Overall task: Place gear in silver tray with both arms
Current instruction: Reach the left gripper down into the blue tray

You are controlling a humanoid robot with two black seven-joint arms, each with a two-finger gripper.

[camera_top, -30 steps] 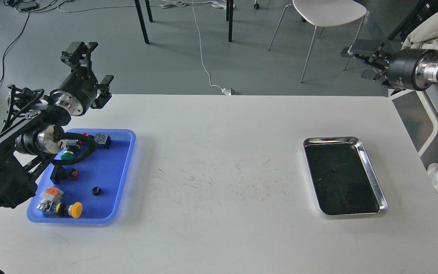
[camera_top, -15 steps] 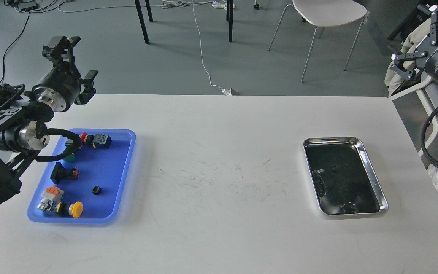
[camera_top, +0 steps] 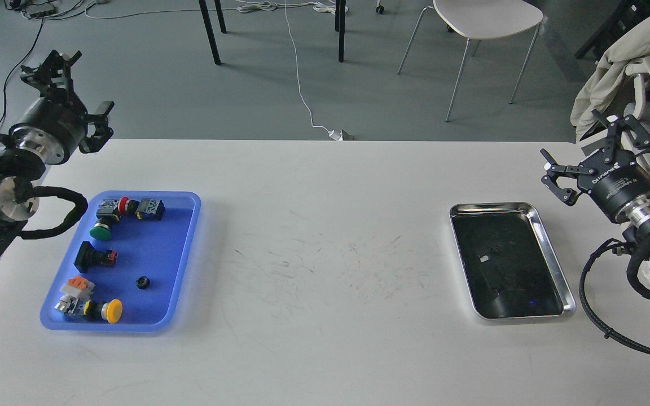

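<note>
— Looking for the gear?

— Lying flat in the blue tray, toward its near right part, just to the right of the yellow push-button and a little farther back, touching nothing.

— And sitting where against the left tool?

— Lying nearer than it and to its right. Hovering beyond the far left corner of the worktop, fingers spread wide, gripping nothing.

— Right tool?

— Hanging just beyond the far right corner of the silver tray, fingers likewise spread apart, carrying nothing. Standing well apart from the gear, across the whole worktop.

— So favouring the left arm for the pickup?

— Judging so, being by far the nearer. Probably calling for a swing toward the near right and then down. Being round, offering no long axis to line up with.

— And the silver tray?

— Resting on the right side, long axis running near to far, showing only reflections on its dark bottom. Likely needing a handover around mid-worktop, going by the task's wording.
</note>
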